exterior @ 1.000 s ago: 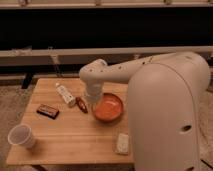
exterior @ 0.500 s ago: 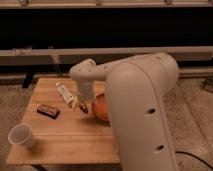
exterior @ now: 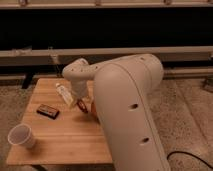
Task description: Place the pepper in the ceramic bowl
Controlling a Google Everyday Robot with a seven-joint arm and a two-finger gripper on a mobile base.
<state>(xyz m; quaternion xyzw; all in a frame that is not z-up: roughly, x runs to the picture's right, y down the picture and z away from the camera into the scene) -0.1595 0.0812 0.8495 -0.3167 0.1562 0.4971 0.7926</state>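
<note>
The pepper point(exterior: 82, 106) is a small dark red shape on the wooden table point(exterior: 60, 140), just left of the bowl. The orange ceramic bowl point(exterior: 93, 108) shows only as a thin sliver; the big white arm hides the rest of it. The gripper point(exterior: 80, 100) hangs at the end of the arm's white wrist, right above the pepper and at the bowl's left edge.
A white elongated packet point(exterior: 64, 93) lies left of the gripper. A flat dark rectangular packet point(exterior: 48, 110) lies further left. A white paper cup point(exterior: 21, 135) stands near the front left corner. The arm's body fills the middle of the view.
The arm has swung left across the view and now covers most of the bowl. The gripper has come down close over the pepper. The things on the table have not moved.
</note>
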